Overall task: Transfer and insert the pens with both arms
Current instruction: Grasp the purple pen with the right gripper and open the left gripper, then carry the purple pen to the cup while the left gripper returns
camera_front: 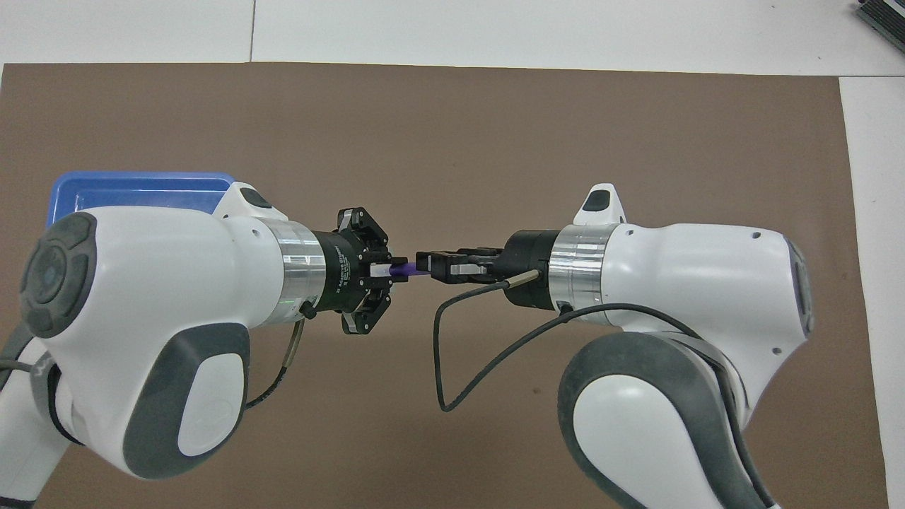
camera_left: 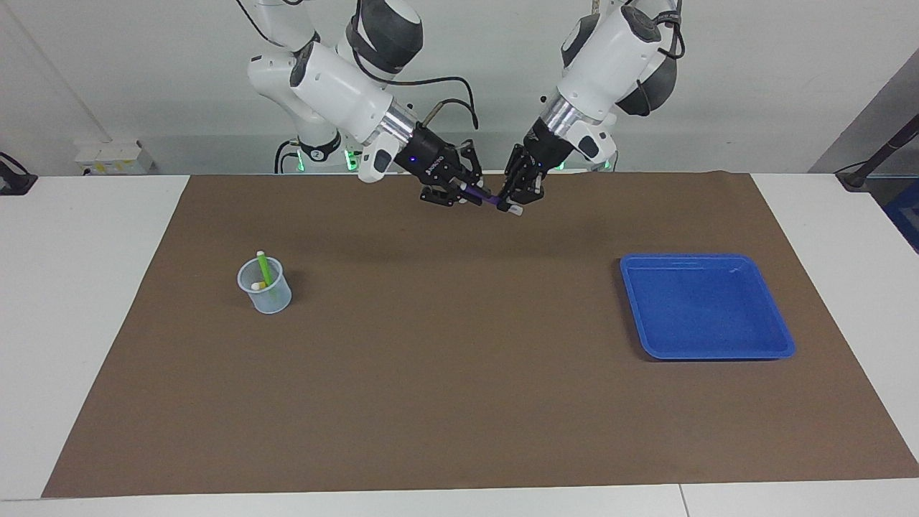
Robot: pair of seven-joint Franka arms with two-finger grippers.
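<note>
- Two claws meet in the air over the brown mat point(camera_left: 459, 373), near the robots' end of the desk point(camera_left: 86, 287), and both are clamped on the same purple pen point(camera_left: 482, 198).
- The left claw point(camera_left: 518, 203) grips the pen at the end that carries a pale cap, and the right claw point(camera_left: 464, 194) is closed on the opposite end, so the purple barrel spans the short gap between them.
- In the overhead view the pen point(camera_front: 406, 268) lies almost in one line with both wrists, between the left claw point(camera_front: 390, 269) and the right claw point(camera_front: 425, 264); I think this pose is chosen so that one arm can give the pen to the other.
- The clear cup point(camera_left: 266, 287) stands toward the right arm's end of the desk. It holds the green pen point(camera_left: 264, 269), upright and leaning, and the yellow pen point(camera_left: 260, 285), of which little shows.
- The blue tray point(camera_left: 779, 337), toward the left arm's end, has no pen in it; the purple pen seems the last to go.
- Judging by this, the left claw must let go next.
</note>
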